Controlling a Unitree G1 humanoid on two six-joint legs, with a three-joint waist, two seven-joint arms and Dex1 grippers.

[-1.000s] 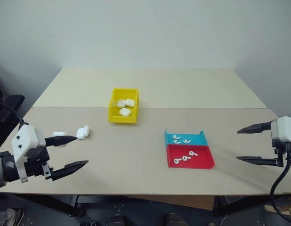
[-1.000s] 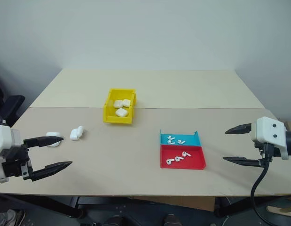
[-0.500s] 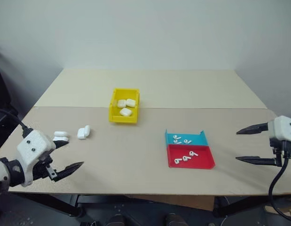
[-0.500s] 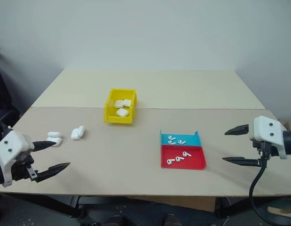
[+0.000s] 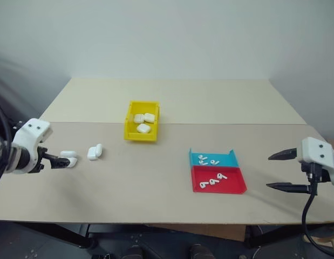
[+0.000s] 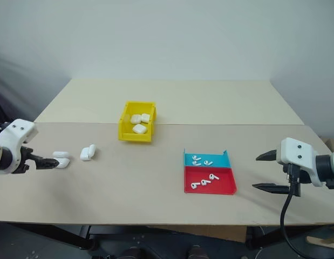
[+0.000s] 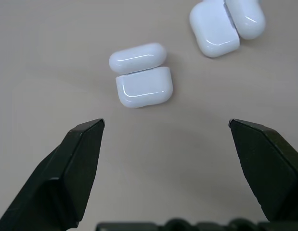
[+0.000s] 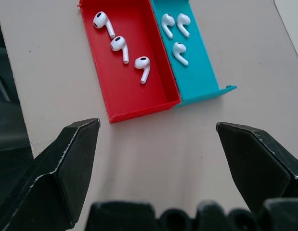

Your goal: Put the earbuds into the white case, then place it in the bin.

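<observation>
Earbuds [image 8: 121, 47] wait in the tray [image 8: 139, 103] — untouched.
Your left gripper [image 7: 165, 126] gapes before an open white case [image 7: 141, 80]; your right gripper [image 8: 157, 126] gapes too.

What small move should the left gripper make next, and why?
Probably ease the left gripper forward and down over the nearer open white case. Its jaws stand wide open and empty, the case lies on the table just ahead of them, untouched, and the earbuds wait in the red-and-blue tray.
</observation>
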